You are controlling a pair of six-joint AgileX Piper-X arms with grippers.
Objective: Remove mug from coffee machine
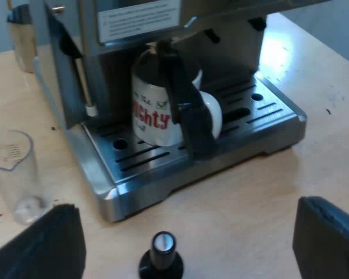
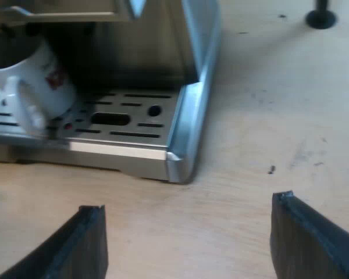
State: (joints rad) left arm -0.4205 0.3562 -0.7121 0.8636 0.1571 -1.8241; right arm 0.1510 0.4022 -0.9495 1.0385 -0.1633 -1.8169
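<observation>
A white mug [image 1: 154, 113] is sitting on the drip tray [image 1: 163, 168] of the espresso machine [image 1: 134, 23]. The left gripper [image 1: 186, 206] and right gripper [image 2: 189, 203] are both hovering wide open before the machine's front, a black-knobbed tamper [image 1: 161, 258] standing near the left.

A clear measuring glass [image 1: 14, 174] stands upright on the pale wooden table [image 1: 250, 203], with a black-knobbed tamper [image 1: 161, 256] upright near the glass, and well beyond the glass stands what seems to be a metal jug [image 1: 22, 35].
</observation>
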